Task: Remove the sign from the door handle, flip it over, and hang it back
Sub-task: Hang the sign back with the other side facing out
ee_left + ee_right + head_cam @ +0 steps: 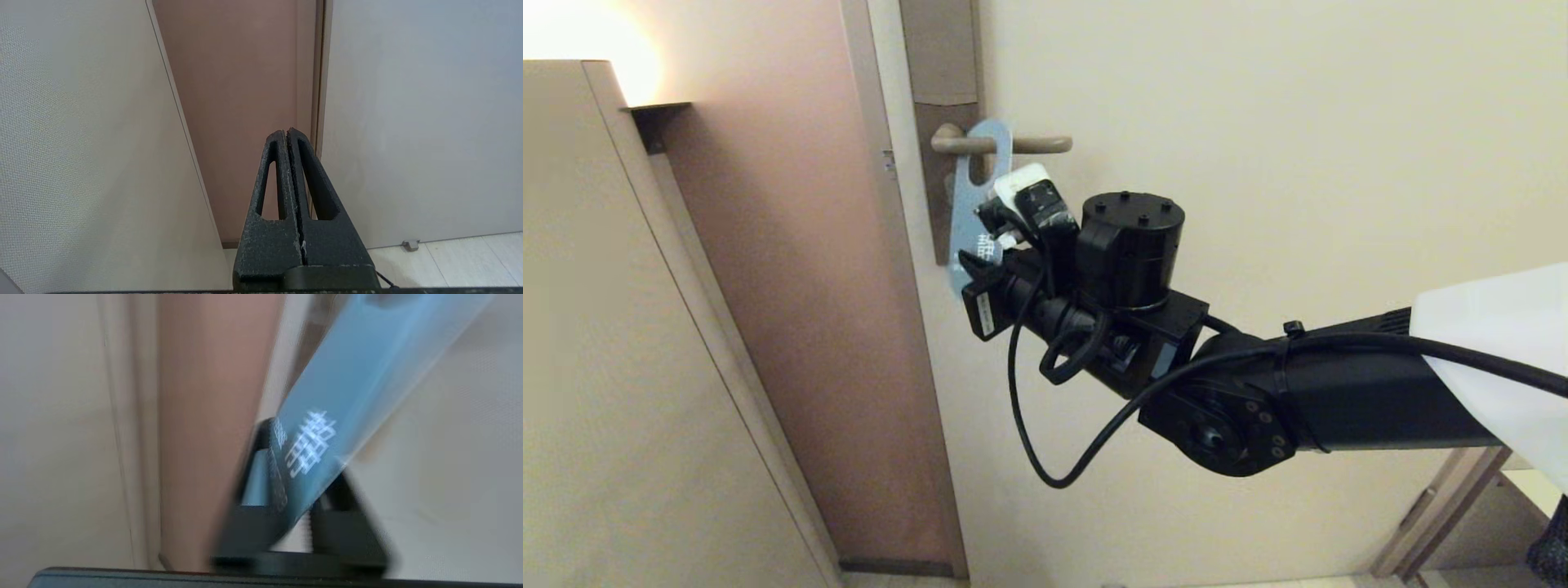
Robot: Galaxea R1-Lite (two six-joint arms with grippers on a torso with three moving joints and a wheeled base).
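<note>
The sign [970, 211] hangs by its hole on the door handle [1039, 145], blue face outward, tilted a little toward the door's edge. My right gripper [982, 255] is at the sign's lower end. In the right wrist view the sign [359, 367] slants down between the two black fingers [261, 522], which stand apart with a gap showing beside the card, so the right gripper [304, 457] is open around it. My left gripper [287, 132] is shut and empty, low down, facing the door's bottom corner.
The handle sits on a tall grey-brown plate [943, 73] on the pale door [1258, 122]. A brownish door frame [792, 245] and a beige wall panel [605, 327] lie to the left. A small door stop [410, 244] stands at floor level.
</note>
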